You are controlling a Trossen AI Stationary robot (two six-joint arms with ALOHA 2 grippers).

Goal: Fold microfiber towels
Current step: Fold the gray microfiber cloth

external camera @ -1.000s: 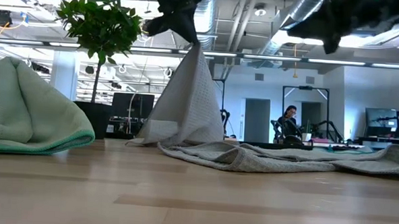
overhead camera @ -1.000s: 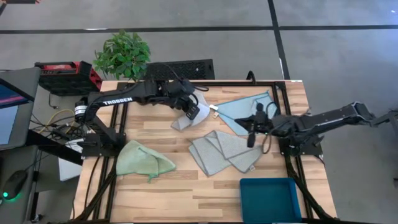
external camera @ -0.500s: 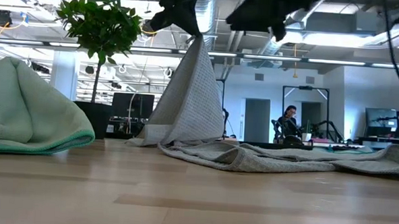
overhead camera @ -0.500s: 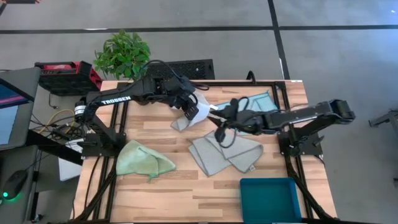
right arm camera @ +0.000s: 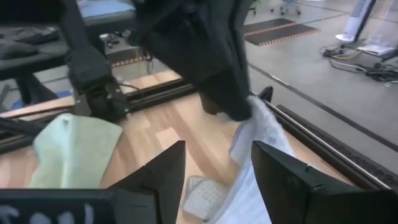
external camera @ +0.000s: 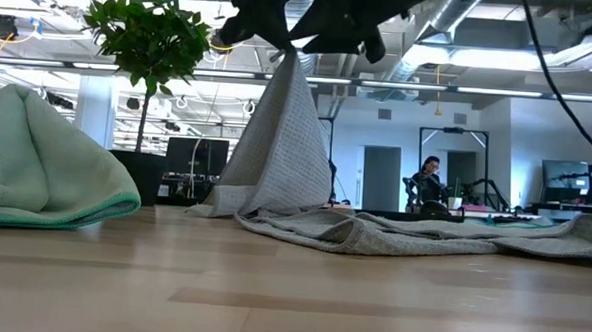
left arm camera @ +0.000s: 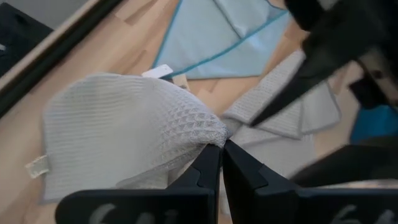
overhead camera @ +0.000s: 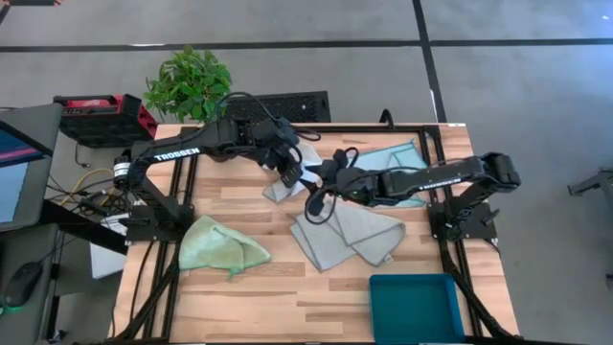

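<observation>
My left gripper (overhead camera: 291, 174) is shut on a grey microfiber towel (overhead camera: 278, 186), which hangs from it like a tent (external camera: 277, 145) with its lower edge on the table. My right gripper (overhead camera: 315, 200) reaches in from the table's right. It is open and level, just short of the hanging towel (right arm camera: 258, 134), and holds nothing. A second grey towel (overhead camera: 347, 236) lies flat in the middle. A light blue towel (overhead camera: 388, 158) lies behind the right arm. A light green towel (overhead camera: 222, 247) lies bunched at the near left. My left gripper pinches a bunched peak of the grey towel (left arm camera: 210, 133) between its two fingertips, coming from above. One layer or several, I cannot tell. The towel hangs below the fingers, spreading out, and its lower part (external camera: 236, 201) rests on the table.
A teal bin (overhead camera: 415, 307) stands at the near right edge. A potted plant (overhead camera: 190, 84) and a red case (overhead camera: 101, 117) sit beyond the far left corner. Black frame rails (overhead camera: 182, 192) run along both sides of the table.
My right gripper has swept from the table's right side toward the left, over the flat grey towel, up to the towel hanging from my left gripper. The hanging towel has stayed held up with its lower edge on the table.
</observation>
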